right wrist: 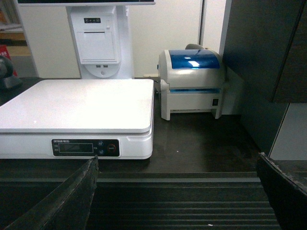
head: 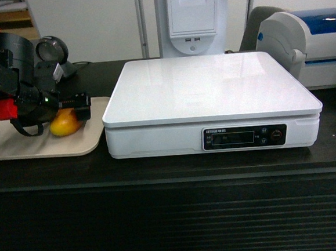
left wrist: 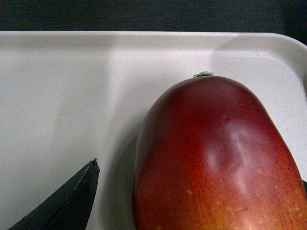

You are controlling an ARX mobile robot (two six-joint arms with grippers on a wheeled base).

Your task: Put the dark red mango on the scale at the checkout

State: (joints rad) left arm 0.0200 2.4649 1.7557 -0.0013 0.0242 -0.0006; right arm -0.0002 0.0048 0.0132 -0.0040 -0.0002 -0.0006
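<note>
- Mango (left wrist: pixel 218 158), dark red fading to orange-yellow, lies on the beige tray (head: pixel 18 150) at the bench's left end, just beside the white scale (head: pixel 209 90).
- Left gripper (head: pixel 68 113) sits low around the mango; whether its fingers are touching the fruit cannot be told.
- Right gripper (right wrist: pixel 177 201) is spread wide and holds nothing, before the bench's ribbed front edge.

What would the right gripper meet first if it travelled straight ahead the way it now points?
Probably the scale: the right gripper hangs open before the checkout edge, facing the scale's right front corner, with the label printer farther back. Depth is unclear, and slightly rightward it might pass over bare counter.
</note>
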